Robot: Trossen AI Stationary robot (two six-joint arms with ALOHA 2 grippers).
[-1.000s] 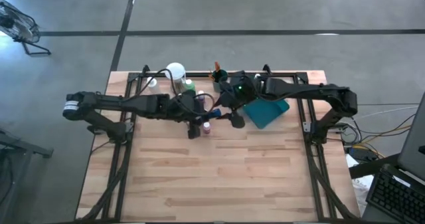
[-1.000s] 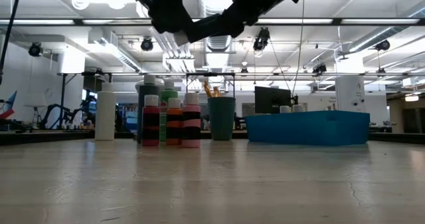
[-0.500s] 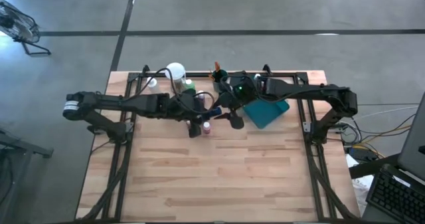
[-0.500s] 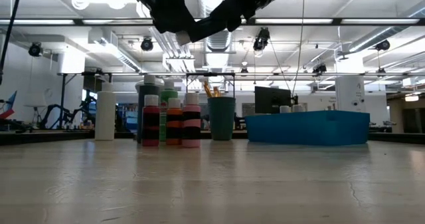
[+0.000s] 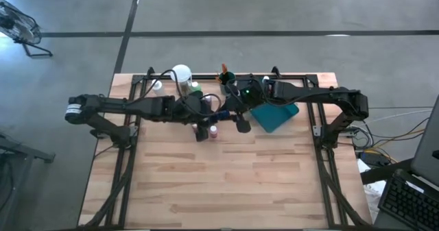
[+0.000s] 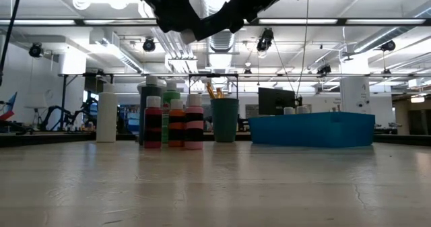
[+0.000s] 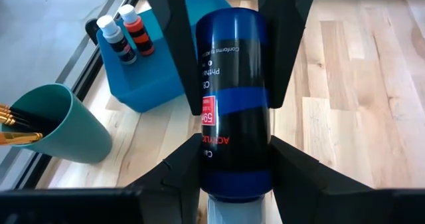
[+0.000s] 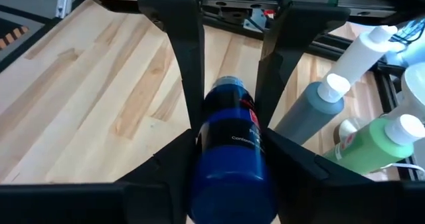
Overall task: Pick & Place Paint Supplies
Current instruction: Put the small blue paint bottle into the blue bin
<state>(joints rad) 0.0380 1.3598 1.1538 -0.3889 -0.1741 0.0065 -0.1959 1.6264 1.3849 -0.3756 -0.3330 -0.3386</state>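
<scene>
Fingers (image 7: 176,177) of the left gripper (image 7: 232,157): closed on the cap end of one blue paint bottle (image 7: 232,84), which lies lengthwise between them, held in the air well above the desk (image 5: 226,183).

Right gripper (image 8: 229,144): its fingers (image 8: 172,157) sit flush against both sides of the same bottle at the opposite end and appear clamped. Over the last second, this gripper has closed its fingers on the bottle, the two grippers already being nose to nose; the left one has hardly moved.

Reading of the change: a hand-over in mid-air, with both grips on and neither released. The likely next step is for the left fingers to let go. Risk: the bottle tips or slips if one grip lets go before the other is firm.

Items beyond the left fingers:
- teal tray (image 7: 153,84), holding two small white-capped bottles (image 7: 126,34);
- teal cup (image 7: 63,127) with brushes (image 7: 16,127), beside the tray.

Items beyond the right fingers:
- grey bottle (image 8: 309,111) and green bottle (image 8: 372,144), standing close together.

Items below both grippers:
- row of bottles (image 6: 176,122) upright on the desk, not yet collected.

Task standing: early, with most supplies unplaced.
</scene>
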